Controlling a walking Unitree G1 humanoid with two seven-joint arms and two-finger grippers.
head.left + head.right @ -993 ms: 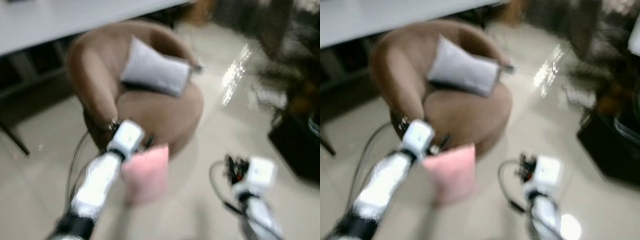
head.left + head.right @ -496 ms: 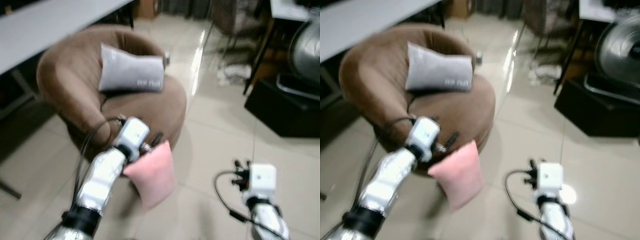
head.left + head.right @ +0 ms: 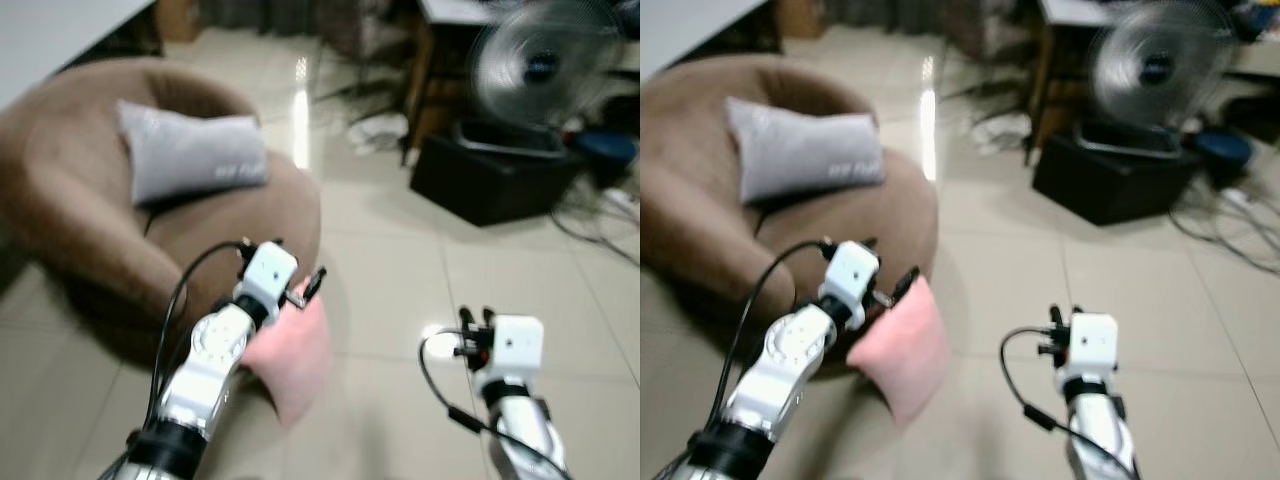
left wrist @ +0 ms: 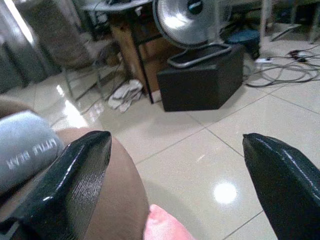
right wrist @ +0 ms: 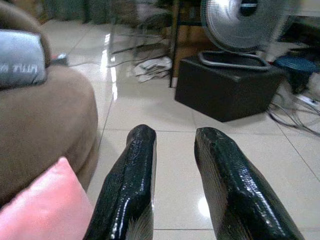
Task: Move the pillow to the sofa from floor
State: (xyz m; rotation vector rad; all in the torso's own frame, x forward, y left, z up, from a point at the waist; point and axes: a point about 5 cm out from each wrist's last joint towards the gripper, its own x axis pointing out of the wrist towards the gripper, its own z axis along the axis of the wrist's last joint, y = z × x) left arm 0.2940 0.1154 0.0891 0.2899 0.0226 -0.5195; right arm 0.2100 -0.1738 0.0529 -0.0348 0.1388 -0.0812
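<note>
A pink pillow (image 3: 290, 350) stands on the tiled floor, leaning on the front of a round brown sofa chair (image 3: 60, 200). My left gripper (image 3: 300, 290) hovers just above the pillow's top corner. In the left wrist view its fingers (image 4: 75, 170) are spread wide and open, with the pillow's corner (image 4: 162, 227) low between them; I cannot see any contact. A grey pillow (image 3: 190, 155) rests against the sofa's back. My right gripper (image 5: 175, 131) is held over bare floor to the right, open by a narrow gap and holding nothing.
A black box (image 3: 490, 175) with a standing fan (image 3: 530, 65) on it sits at the back right. Cables (image 3: 600, 215) trail on the floor beside it, and a crumpled cloth (image 3: 380, 128) lies near a table leg. Bare tiles lie between the sofa and the box.
The camera has swung to the right, so the sofa now sits further left and the fan and box have come into view. My left gripper stays by the pink pillow.
</note>
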